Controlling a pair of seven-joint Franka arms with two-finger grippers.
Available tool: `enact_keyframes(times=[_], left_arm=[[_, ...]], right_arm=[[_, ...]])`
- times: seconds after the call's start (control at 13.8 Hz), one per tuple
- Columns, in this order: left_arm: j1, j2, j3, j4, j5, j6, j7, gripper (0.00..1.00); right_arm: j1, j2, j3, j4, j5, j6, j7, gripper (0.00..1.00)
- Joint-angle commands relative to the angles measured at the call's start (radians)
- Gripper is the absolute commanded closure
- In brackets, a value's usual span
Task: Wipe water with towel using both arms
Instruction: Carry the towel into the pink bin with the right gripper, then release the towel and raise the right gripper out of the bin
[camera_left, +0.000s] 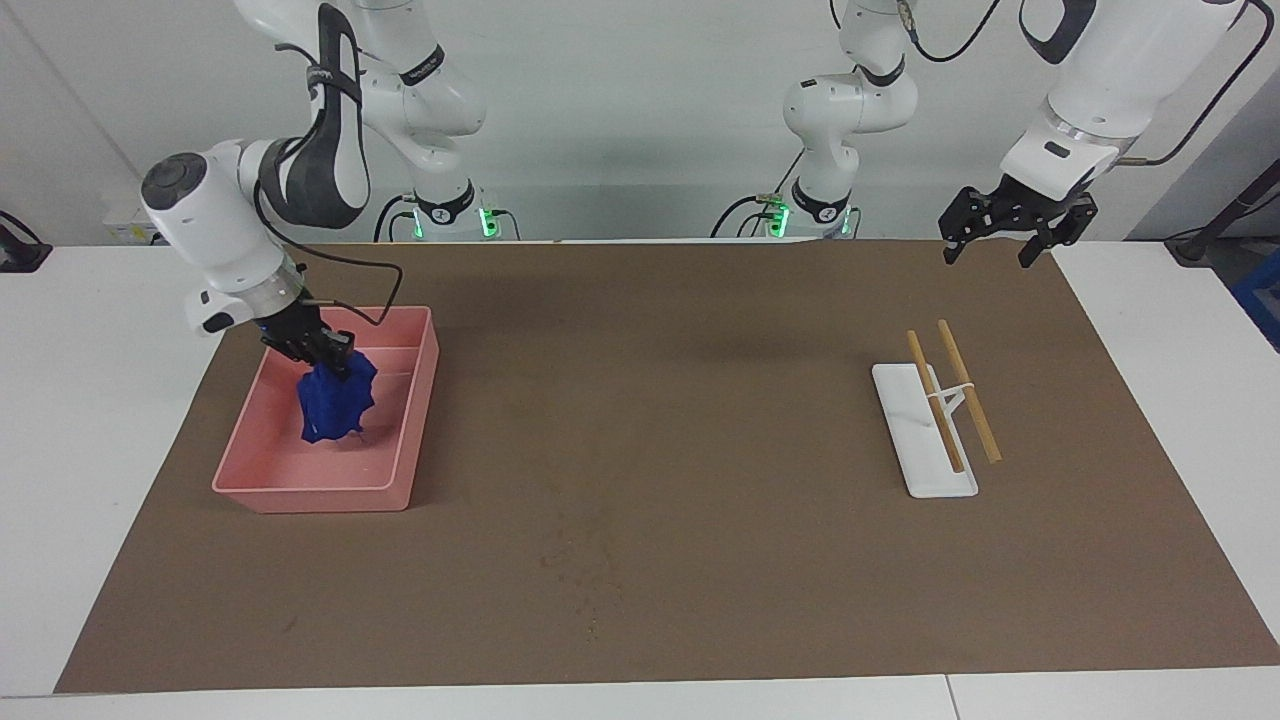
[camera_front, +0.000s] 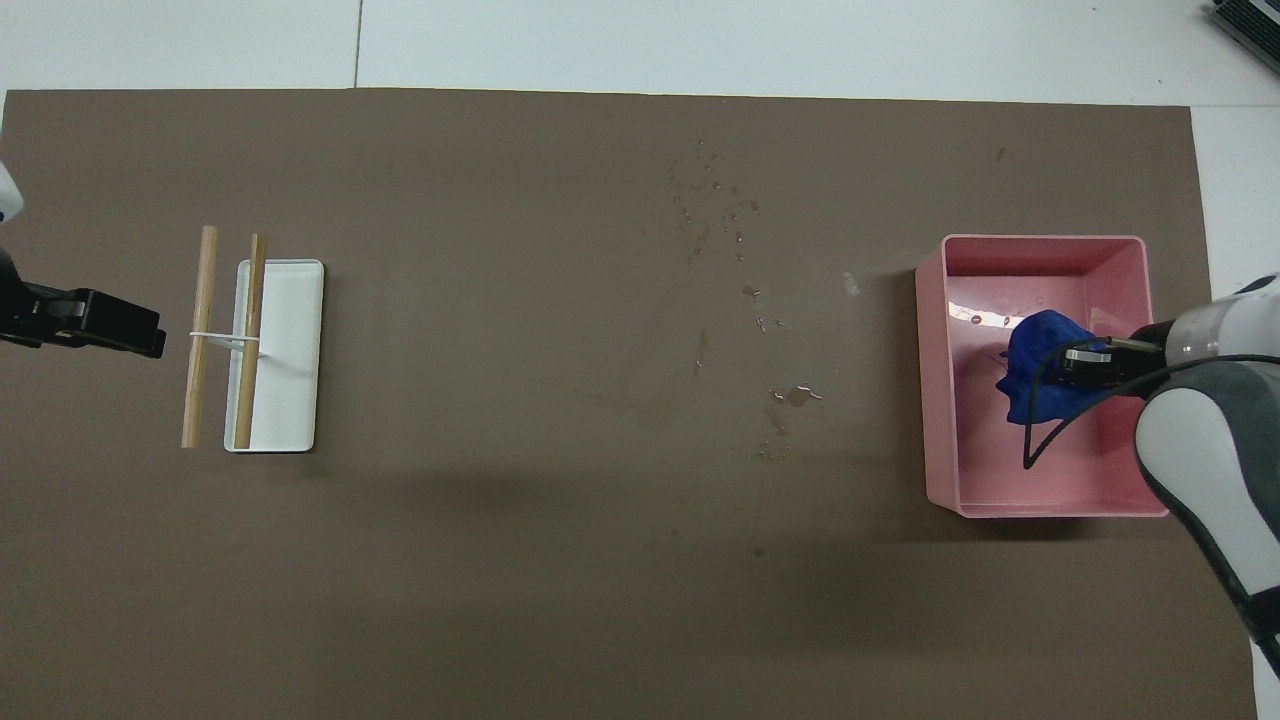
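Facing view: R gripper (camera_left: 335, 358) holds towel (camera_left: 335, 405) in tray (camera_left: 325, 498).

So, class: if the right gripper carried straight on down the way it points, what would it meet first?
The right gripper points down into the pink tray with the towel hanging from it. The towel's lower end would probably reach the tray floor first; whether it already touches is unclear.
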Motion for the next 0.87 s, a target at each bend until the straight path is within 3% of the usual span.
enact_keyframes(times=[0.0, 0.29, 0.8], left_arm=[[0.014, -0.020, -0.010, -0.026, 0.010, 0.013, 0.014, 0.00], [0.014, -0.020, -0.010, -0.026, 0.010, 0.013, 0.014, 0.00], [0.014, -0.020, -0.010, -0.026, 0.010, 0.013, 0.014, 0.00]], right_arm=[[-0.008, 0.010, 0.014, 0.013, -0.016, -0.001, 0.002, 0.00], [0.008, -0.056, 0.018, 0.090, -0.018, -0.135, 0.002, 0.00], [0.139, -0.053, 0.023, 0.490, -0.177, -0.517, 0.099, 0.00]])
